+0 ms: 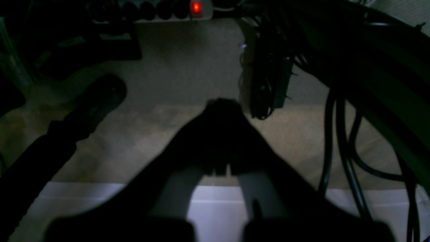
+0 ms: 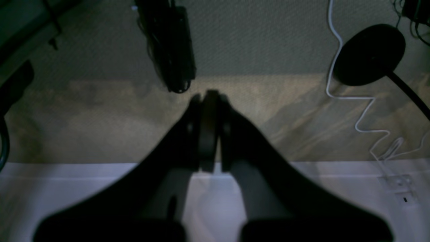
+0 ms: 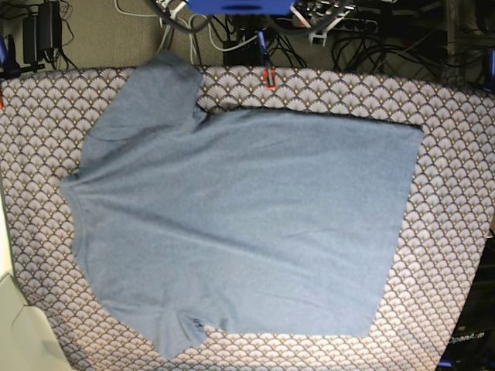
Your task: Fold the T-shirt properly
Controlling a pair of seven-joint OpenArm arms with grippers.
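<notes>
The T-shirt [image 3: 247,216] lies spread flat on the fan-patterned table covering [image 3: 456,193] in the base view. Its collar points left and its hem right, with one sleeve at the top left and the other at the bottom left. No lettering shows on the upper side. Neither gripper appears in the base view. In the left wrist view my left gripper [image 1: 221,106] is shut on nothing and hangs over a dim floor. My right gripper [image 2: 208,97] is likewise shut and empty in the right wrist view. Neither wrist view shows the shirt.
Tangled cables and a blue frame [image 3: 240,6] run along the table's far edge, with a small red clip [image 3: 268,77] there. A power strip with a red light [image 1: 196,7], hanging black cables [image 1: 342,148], a black round stand [image 2: 369,53] and a white cord [image 2: 364,101] show in the wrist views.
</notes>
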